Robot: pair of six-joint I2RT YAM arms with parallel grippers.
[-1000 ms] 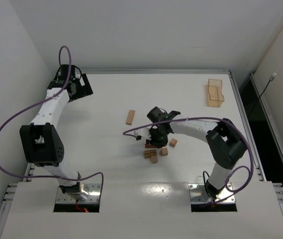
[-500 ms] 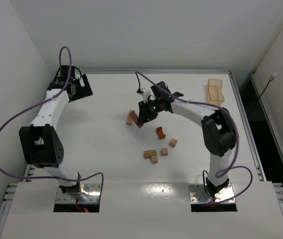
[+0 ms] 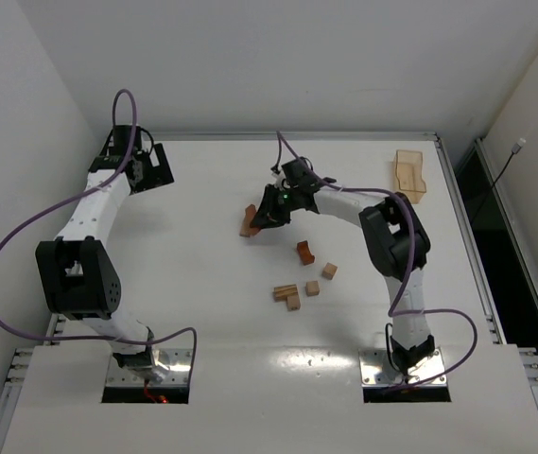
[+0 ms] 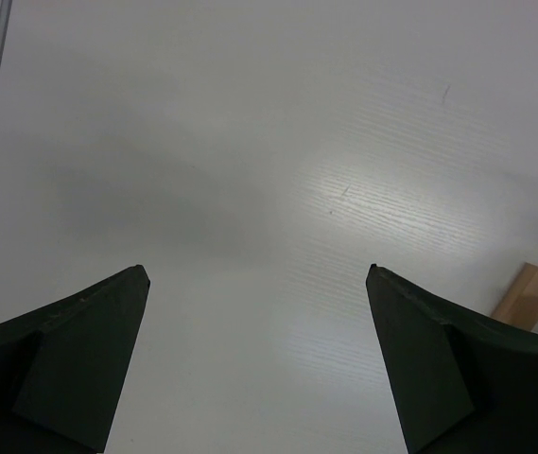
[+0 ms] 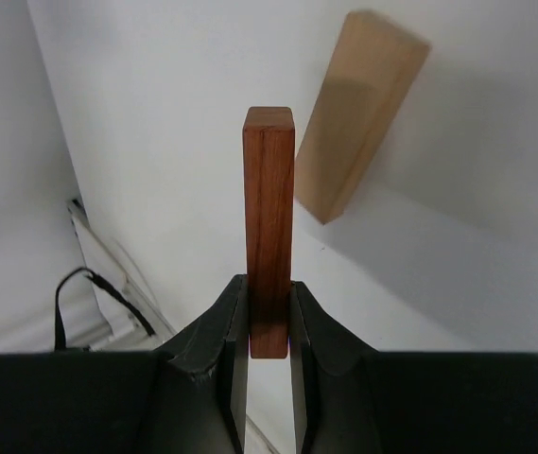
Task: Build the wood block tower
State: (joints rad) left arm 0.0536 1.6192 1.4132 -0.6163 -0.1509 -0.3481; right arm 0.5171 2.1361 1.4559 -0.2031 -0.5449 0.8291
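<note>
Blocks (image 3: 312, 288) of tan and reddish wood lie loose near the middle of the white surface (image 3: 193, 303), well apart from a shallow tray (image 3: 407, 176) in the far right corner. Beyond them, the right end effector (image 5: 269, 317) is clamped on one end of a reddish-brown bar (image 5: 269, 208), which juts out past its fingertips just beside a tan bar (image 5: 358, 113). The left end effector (image 4: 254, 274), at the far left, gapes wide and holds nothing.
</note>
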